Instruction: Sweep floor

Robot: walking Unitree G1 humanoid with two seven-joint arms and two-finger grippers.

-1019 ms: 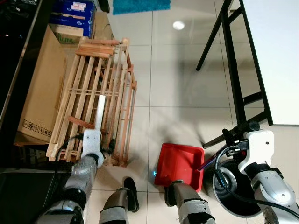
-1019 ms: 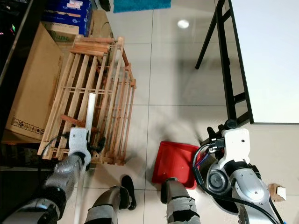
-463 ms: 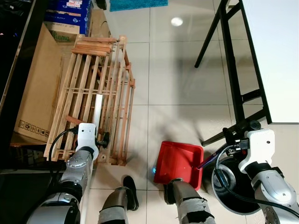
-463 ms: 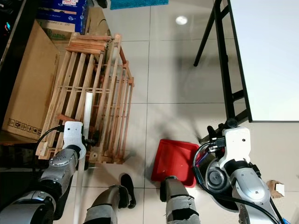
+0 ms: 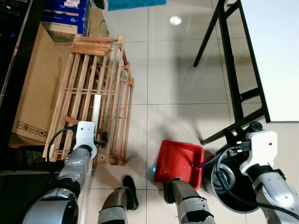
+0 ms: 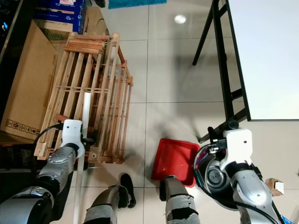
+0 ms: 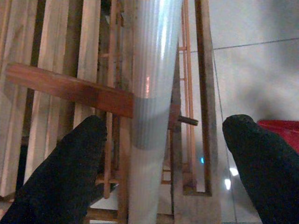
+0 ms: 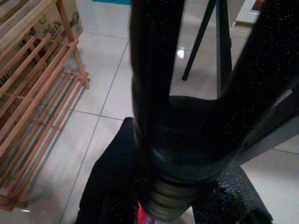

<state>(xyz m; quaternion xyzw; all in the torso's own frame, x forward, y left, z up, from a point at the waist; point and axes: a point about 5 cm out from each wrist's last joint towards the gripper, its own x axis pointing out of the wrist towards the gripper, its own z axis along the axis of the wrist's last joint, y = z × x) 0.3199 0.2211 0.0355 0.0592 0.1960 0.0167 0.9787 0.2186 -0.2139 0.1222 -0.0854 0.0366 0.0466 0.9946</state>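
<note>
Broom pole [image 7: 152,88]: pale, ribbed; runs lengthwise between the left gripper's [image 7: 161,158] spread fingers, touching neither, over the wooden rack [image 5: 96,93].
Axis: along the rack's slats.
Dustpan [image 5: 179,162]: red, on the tiles beside the rack.
Right gripper [image 8: 187,196]: pressed onto the dustpan's dark handle [image 8: 180,121].
Nearer arm: left, for the pole.

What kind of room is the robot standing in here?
Probably a storage corner of a home or workroom: a glossy pale tiled floor, a slatted wooden rack lying beside brown cardboard boxes, and a white-topped table on black metal legs.
</note>
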